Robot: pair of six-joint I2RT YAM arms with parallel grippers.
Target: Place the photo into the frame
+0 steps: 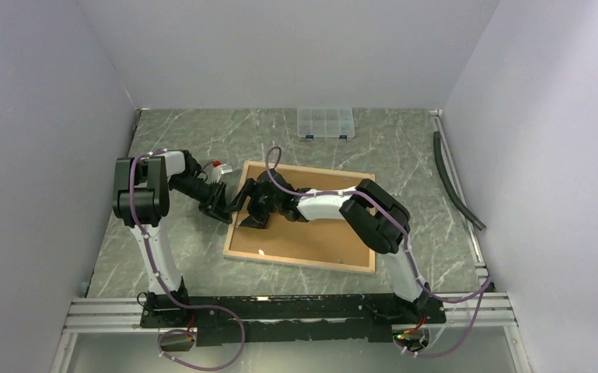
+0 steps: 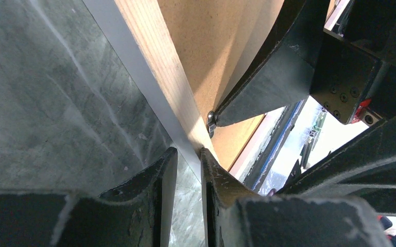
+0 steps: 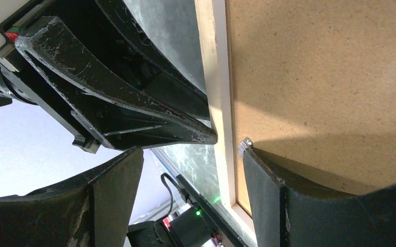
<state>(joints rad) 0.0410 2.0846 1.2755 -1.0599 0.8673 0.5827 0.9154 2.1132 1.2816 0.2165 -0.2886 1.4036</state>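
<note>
Both grippers [image 1: 219, 203] [image 1: 250, 208] crowd frame's [image 1: 235, 227] left edge; right half open.

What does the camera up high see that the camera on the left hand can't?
Only the top view shows the small clear plastic compartment box by the back wall, a black hose at the right, and both whole arms. Only the left wrist view shows, close up, a small metal tab on the frame's back edge. Both show the large light-wood picture frame lying back-up, its brown backing board, and the green marble-patterned table.
</note>
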